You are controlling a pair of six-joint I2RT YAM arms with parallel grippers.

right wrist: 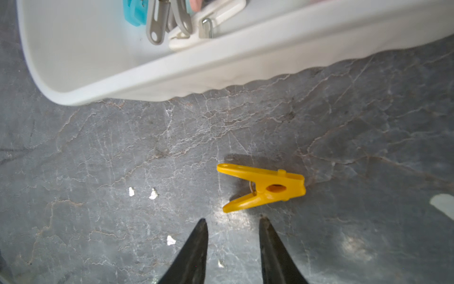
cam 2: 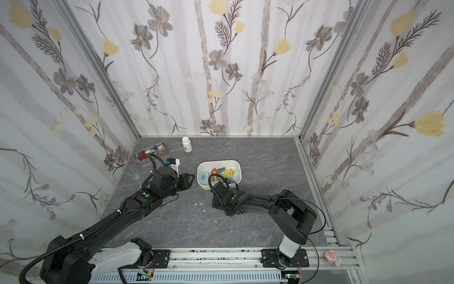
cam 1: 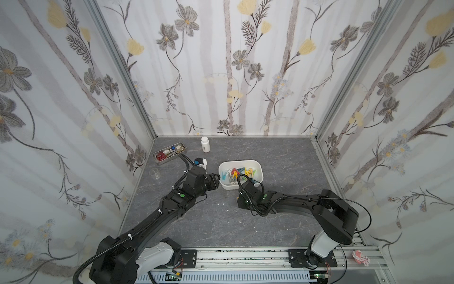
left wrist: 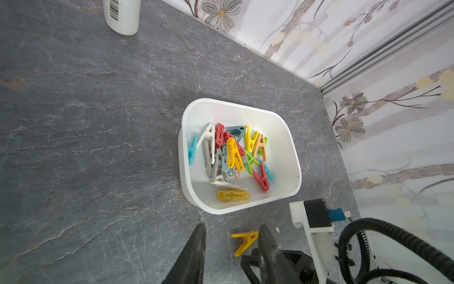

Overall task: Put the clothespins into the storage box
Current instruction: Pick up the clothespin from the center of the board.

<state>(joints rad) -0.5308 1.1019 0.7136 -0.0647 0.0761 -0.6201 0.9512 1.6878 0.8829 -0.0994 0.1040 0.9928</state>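
One yellow clothespin [right wrist: 264,188] on worktop [right wrist: 98,159] just beside storage box [right wrist: 221,56]; right hand [right wrist: 233,218] released, empty, poised near for pickup; left hand [left wrist: 232,222] likewise released.

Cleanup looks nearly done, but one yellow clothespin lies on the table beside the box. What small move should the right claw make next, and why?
Probably ease the right claw forward and slightly sideways so its open jaws straddle the yellow clothespin. It lies on the table just ahead of the empty claw, off its centre line, outside the storage box.
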